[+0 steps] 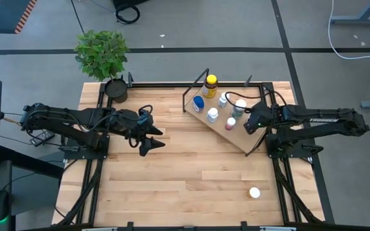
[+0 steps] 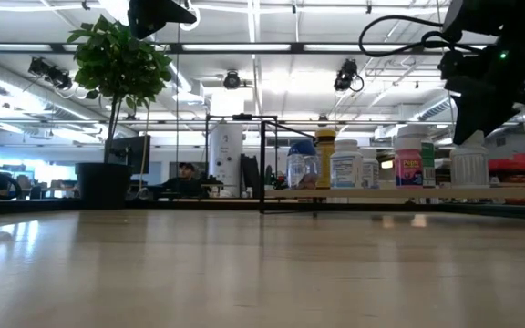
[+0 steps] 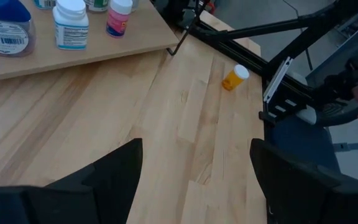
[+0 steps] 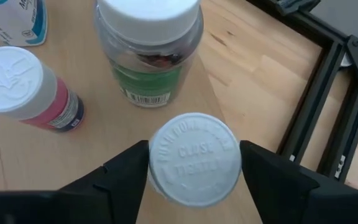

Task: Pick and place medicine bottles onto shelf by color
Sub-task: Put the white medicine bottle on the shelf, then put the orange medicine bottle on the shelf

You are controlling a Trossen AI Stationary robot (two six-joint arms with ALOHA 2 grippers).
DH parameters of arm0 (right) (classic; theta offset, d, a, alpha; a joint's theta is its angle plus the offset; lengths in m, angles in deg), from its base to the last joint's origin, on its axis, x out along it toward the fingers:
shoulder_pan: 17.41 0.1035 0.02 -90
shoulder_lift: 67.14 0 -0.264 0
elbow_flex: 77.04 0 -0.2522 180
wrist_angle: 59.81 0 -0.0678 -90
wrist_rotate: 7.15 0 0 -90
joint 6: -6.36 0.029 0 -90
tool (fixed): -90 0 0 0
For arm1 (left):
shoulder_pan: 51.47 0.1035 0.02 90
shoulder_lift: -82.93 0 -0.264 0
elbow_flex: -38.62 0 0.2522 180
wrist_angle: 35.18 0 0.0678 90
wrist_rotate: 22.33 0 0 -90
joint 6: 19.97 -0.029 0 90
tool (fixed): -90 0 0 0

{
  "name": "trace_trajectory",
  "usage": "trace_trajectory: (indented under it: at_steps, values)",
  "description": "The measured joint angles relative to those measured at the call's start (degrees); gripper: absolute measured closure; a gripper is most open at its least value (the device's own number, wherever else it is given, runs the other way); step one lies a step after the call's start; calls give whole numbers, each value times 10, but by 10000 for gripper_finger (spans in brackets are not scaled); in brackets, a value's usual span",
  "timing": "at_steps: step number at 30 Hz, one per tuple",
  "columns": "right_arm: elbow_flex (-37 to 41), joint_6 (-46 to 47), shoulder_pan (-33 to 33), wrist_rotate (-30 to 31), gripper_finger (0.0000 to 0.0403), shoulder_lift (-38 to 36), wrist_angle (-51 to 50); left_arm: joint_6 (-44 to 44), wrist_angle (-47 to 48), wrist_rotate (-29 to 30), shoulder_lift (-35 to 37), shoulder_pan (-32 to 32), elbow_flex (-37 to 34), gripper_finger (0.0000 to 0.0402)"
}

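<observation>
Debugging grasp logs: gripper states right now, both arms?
Left gripper: open, empty, above the table.
Right gripper: shut on a white-capped bottle, over the shelf.

Orange bottle (image 3: 234, 78) stands on the table (image 3: 166, 137).

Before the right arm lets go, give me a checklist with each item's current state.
1. Right pincer closed on the white-capped bottle: ok, fingers touch both sides of the cap.
2. Bottle above the shelf: ok.
3. Bottle base resting on the board: ok.
4. Apart from the green-label bottle and the pink bottle: ok.
5. Left pincer out of the way: ok, open over the table's middle.
6. All bottles shelved: not ok, an orange bottle stands on the table.
</observation>
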Motion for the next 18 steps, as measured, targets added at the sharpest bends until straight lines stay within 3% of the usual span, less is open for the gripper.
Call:
trace_trajectory:
  at_steps: [12, 18]
  values:
    - [-32, 16, 0, -35, 137, 0, -37, 0, 0, 0, 0, 0, 0, 99]
    - [-77, 27, 0, -48, 136, 0, -81, 63, 0, 0, 0, 0, 0, 99]
